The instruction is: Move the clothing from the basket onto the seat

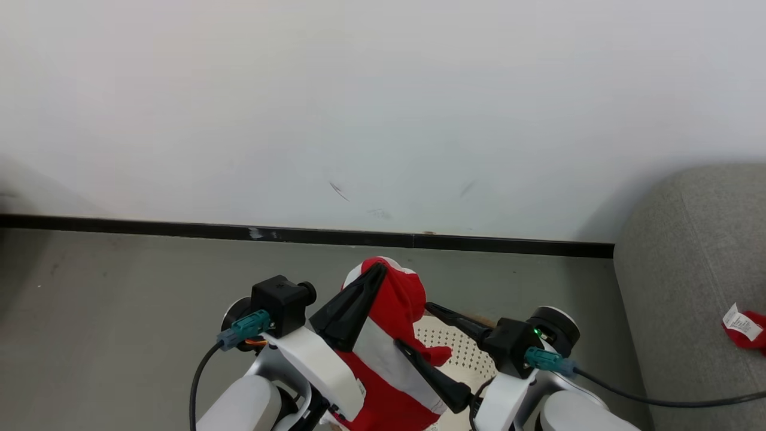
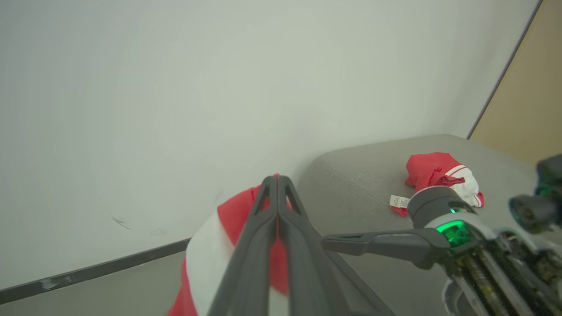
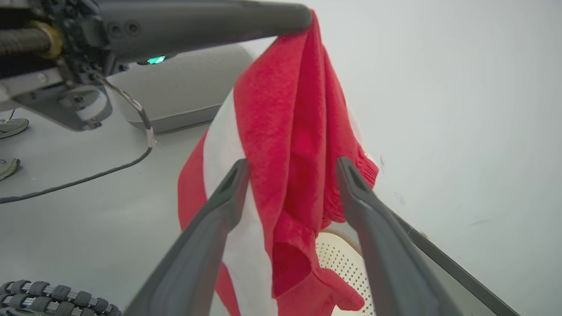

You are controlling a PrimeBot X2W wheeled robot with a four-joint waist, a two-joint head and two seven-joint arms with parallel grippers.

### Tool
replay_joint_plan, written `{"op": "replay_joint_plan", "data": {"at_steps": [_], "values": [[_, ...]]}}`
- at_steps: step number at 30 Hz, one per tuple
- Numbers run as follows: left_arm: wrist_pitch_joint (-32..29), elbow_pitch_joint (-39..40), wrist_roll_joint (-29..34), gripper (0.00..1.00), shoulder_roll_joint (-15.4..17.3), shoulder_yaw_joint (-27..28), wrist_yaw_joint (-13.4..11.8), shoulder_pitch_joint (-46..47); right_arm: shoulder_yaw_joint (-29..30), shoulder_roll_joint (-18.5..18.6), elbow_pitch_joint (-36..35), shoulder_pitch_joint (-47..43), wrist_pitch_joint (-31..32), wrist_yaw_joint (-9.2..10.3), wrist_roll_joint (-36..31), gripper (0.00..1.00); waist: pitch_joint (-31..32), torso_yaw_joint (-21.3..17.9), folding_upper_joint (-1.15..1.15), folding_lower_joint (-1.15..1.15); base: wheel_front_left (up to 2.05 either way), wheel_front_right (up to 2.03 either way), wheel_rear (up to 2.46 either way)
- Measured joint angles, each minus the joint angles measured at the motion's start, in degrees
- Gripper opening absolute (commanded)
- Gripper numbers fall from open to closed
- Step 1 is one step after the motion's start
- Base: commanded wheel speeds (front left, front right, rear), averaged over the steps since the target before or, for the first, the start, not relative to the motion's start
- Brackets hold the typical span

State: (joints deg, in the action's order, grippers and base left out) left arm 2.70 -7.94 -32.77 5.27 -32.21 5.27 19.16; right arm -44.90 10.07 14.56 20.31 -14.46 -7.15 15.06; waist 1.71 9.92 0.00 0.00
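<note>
Left hand (image 1: 376, 269), shut, pinches the clothing (image 1: 398, 305) by a top fold above the basket (image 1: 461, 353); right hand (image 1: 413, 324) gapes wide astride the drape. We judge it light, limp, best held by bunched folds. Beyond, another garment (image 1: 747, 332) lies on the seat (image 1: 682, 269).

Light: bright, even, diffuse. Shadow: soft, on wall (image 1: 383, 108) beside seat (image 1: 688, 269). My left wrist view: slightly soft.
</note>
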Motion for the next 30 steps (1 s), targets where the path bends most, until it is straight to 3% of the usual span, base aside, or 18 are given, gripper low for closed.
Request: {"op": "replay_joint_plan", "data": {"at_steps": [20, 21, 22, 23, 24, 30], "values": [[-5.9, 11.6, -5.2, 0.0, -0.1, -5.4, 1.0, -1.4, 1.3, 0.2, 0.2, -0.1, 0.0, 0.0, 0.4, 1.0, 1.8, 1.9, 0.0, 0.0, 0.0, 0.0, 0.0], [-6.2, 12.0, -5.5, 0.0, -0.1, -5.5, 1.0, -1.6, 1.0, 0.2, 0.3, -0.2, 0.0, 0.0, 0.6, 0.87, 1.8, 1.9, 0.0, 0.0, 0.0, 0.0, 0.0], [-6.2, 12.4, -6.0, 0.0, 0.0, -5.6, 1.0, -1.9, 0.7, 0.1, 0.3, -0.3, 0.0, 0.0, 0.6, 0.42, 1.8, 1.9, 0.0, 0.0, 0.0, 0.0, 0.0], [-6.3, 12.7, -6.3, 0.0, 0.1, -5.6, 1.0, -2.1, 0.4, 0.0, 0.3, -0.4, 0.0, 0.0, 0.6, 0.09, 1.8, 1.9, 0.0, 0.0, 0.0, 0.0, 0.0], [-6.6, 12.9, -6.5, 0.0, 0.2, -5.6, 1.0, -2.2, -0.1, 0.0, 0.3, -0.4, 0.0, 0.0, 0.9, 0.0, 1.8, 1.9, 0.0, 0.0, 0.0, 0.0, 0.0], [-7.4, 14.2, -6.8, 0.0, 1.3, -5.2, 1.0, -3.2, -1.1, -0.2, 0.3, -1.3, 0.0, 0.0, 3.2, 0.0, 1.7, 1.7, 0.0, 0.0, 0.0, 0.0, 0.0]]}}
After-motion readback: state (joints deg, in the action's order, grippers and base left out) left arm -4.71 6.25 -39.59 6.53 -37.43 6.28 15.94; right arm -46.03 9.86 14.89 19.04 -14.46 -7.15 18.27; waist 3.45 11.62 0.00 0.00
